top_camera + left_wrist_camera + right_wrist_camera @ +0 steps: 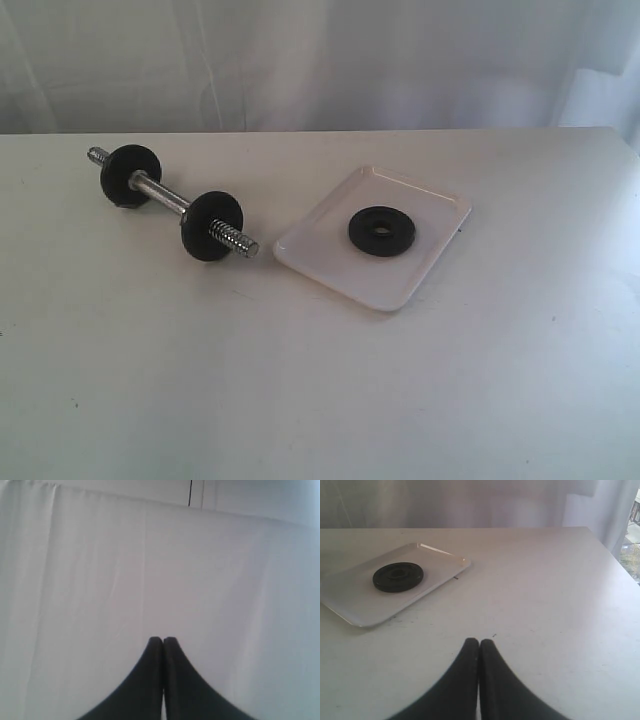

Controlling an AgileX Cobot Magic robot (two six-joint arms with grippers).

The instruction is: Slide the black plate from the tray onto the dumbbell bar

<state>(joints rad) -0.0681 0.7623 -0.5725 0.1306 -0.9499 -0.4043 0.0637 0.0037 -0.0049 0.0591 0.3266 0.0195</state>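
The black plate lies flat in the middle of the white tray, right of the table's centre. The dumbbell bar lies on the table to the left, chrome, with two black discs on it and a bare threaded end pointing toward the tray. No arm shows in the exterior view. My right gripper is shut and empty, low over the table, well short of the plate and tray. My left gripper is shut and empty, facing only white cloth.
A white curtain hangs behind the table's far edge. The table's right edge and corner show in the right wrist view, with a window strip beyond.
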